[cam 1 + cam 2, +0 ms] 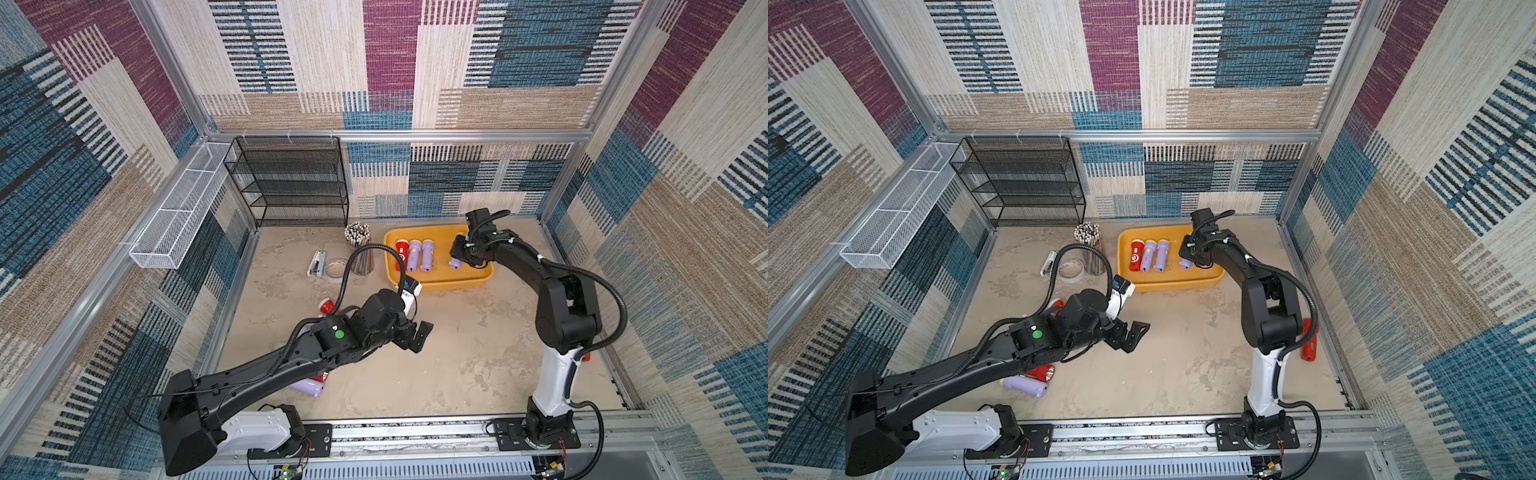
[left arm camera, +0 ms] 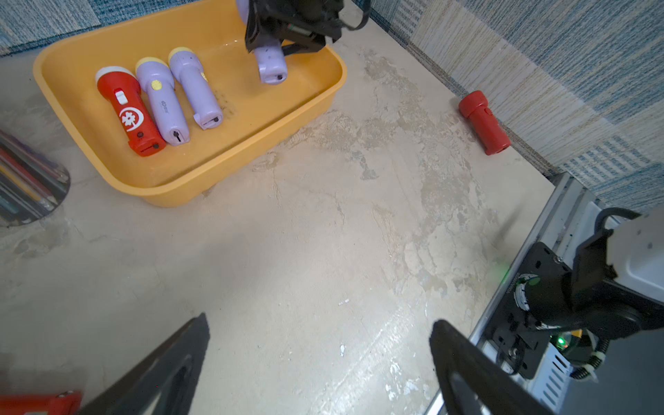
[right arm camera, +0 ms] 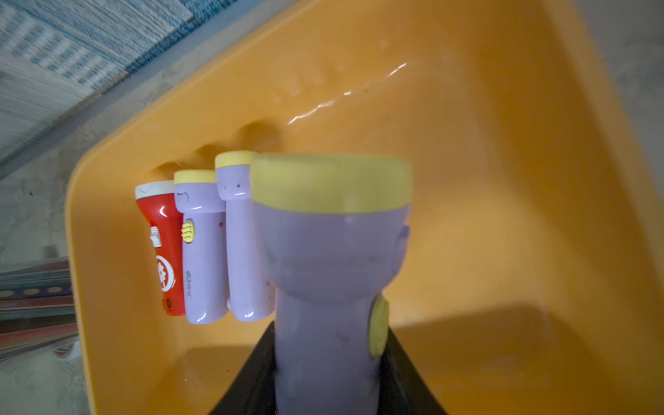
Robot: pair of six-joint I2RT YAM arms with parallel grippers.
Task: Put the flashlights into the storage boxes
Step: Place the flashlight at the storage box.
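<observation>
Mottled beige tabletop (image 2: 323, 233). Right gripper (image 3: 328, 359) is pinching the handle of a lavender flashlight (image 3: 330, 251) over the yellow tray (image 3: 503, 179), apart from three flashlights (image 2: 161, 104) lying side by side at one end of the tray. Lower it onto the bare tray floor beside that row, parallel to it, then release. Left gripper (image 2: 319, 319) is spread wide and empty, well apart from the tray. One red flashlight (image 2: 483, 122) lies outside the tray by the wall. Pencil cup (image 1: 360, 249) stands just beside the tray, off the path.

Red flashlight (image 2: 131, 113) bears a white flower-and-crescent emblem.
</observation>
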